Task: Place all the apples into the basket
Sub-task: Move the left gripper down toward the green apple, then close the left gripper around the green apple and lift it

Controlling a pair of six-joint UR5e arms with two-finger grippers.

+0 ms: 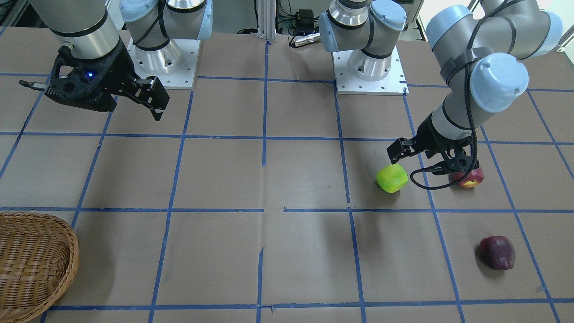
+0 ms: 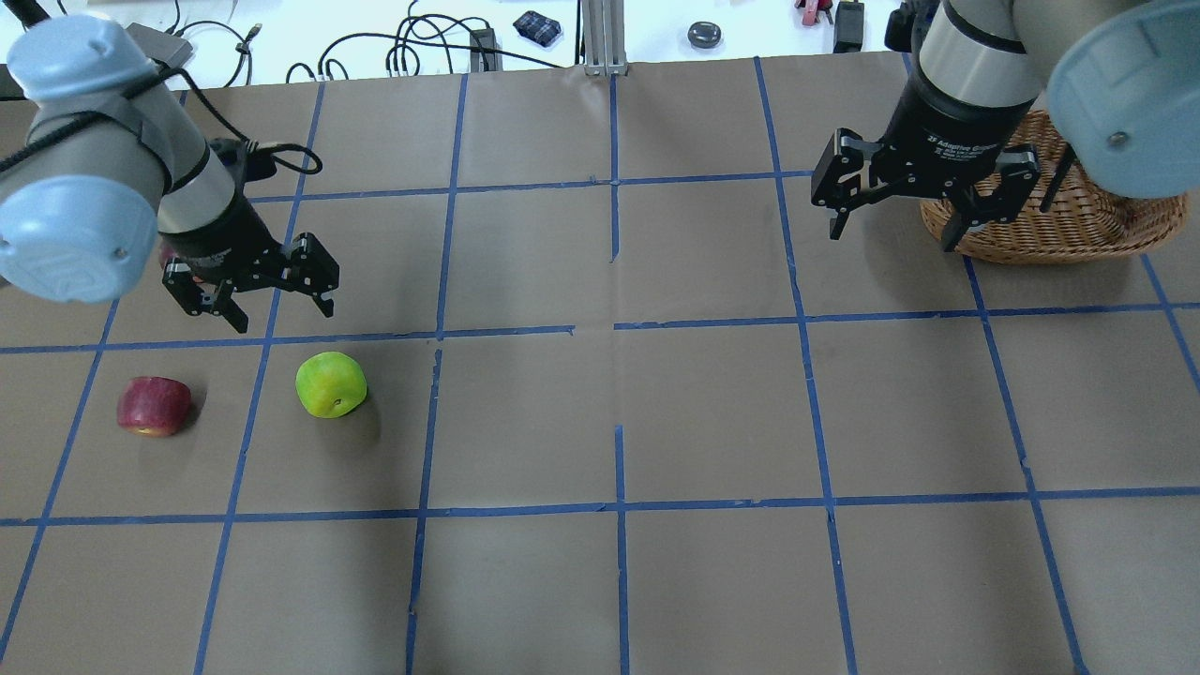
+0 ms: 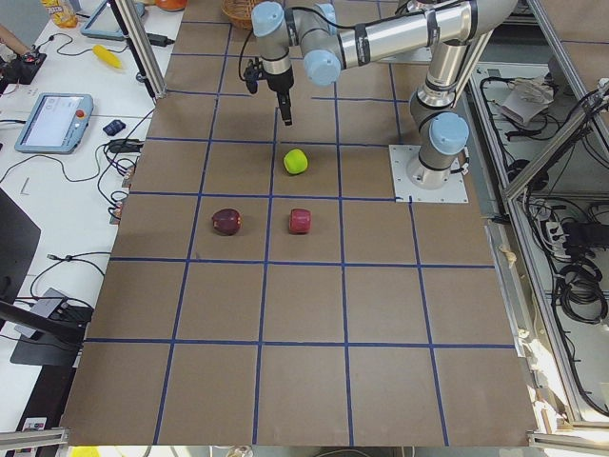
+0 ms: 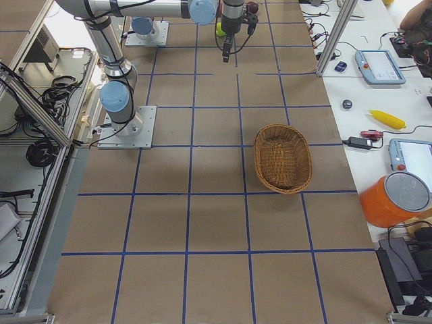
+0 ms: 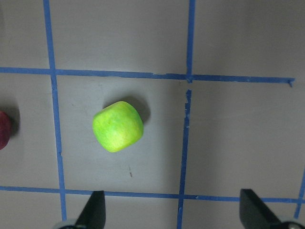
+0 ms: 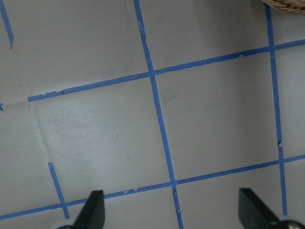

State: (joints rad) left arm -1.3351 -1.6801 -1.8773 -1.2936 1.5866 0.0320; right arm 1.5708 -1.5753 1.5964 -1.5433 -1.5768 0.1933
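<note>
The yellow-green apple (image 2: 330, 384) lies on the table's left part, also in the left wrist view, but on the right in the front view (image 1: 392, 178). The red apple with a yellow patch (image 2: 153, 405) lies right of it, partly behind my left gripper in the front view (image 1: 470, 179). The dark maroon apple (image 1: 496, 252) lies farther out; my left arm hides it in the overhead view. My left gripper (image 2: 283, 319) is open and empty, hovering just beyond the green apple. My right gripper (image 2: 895, 234) is open and empty beside the wicker basket (image 2: 1078, 225).
Brown paper with a blue tape grid covers the table (image 2: 619, 403). The basket stands at the far right corner (image 1: 67, 242). A red apple's edge (image 5: 4, 130) shows at the left wrist view's left border. Cables and small devices (image 2: 441, 47) lie beyond the far edge.
</note>
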